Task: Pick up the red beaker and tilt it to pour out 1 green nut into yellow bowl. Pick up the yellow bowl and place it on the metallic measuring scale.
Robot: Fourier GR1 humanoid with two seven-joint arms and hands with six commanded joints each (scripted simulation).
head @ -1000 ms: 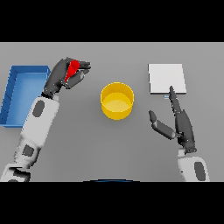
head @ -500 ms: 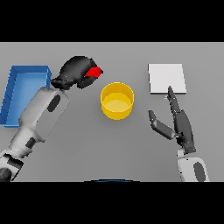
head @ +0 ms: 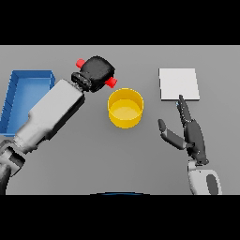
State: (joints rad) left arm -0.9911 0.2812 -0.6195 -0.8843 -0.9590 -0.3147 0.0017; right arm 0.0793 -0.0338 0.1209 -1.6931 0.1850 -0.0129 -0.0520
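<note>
Left hand has its fingers wrapped around the red beaker, tipped beside the yellow bowl; right hand waits with fingers straight, so tilt gently for 1 nut.

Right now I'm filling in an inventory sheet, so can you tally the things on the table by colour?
Red: 1, the beaker held in the left hand
Yellow: 1, the bowl
Blue: 1, the tray
White-grey: 1, the scale
Total: 4
</note>
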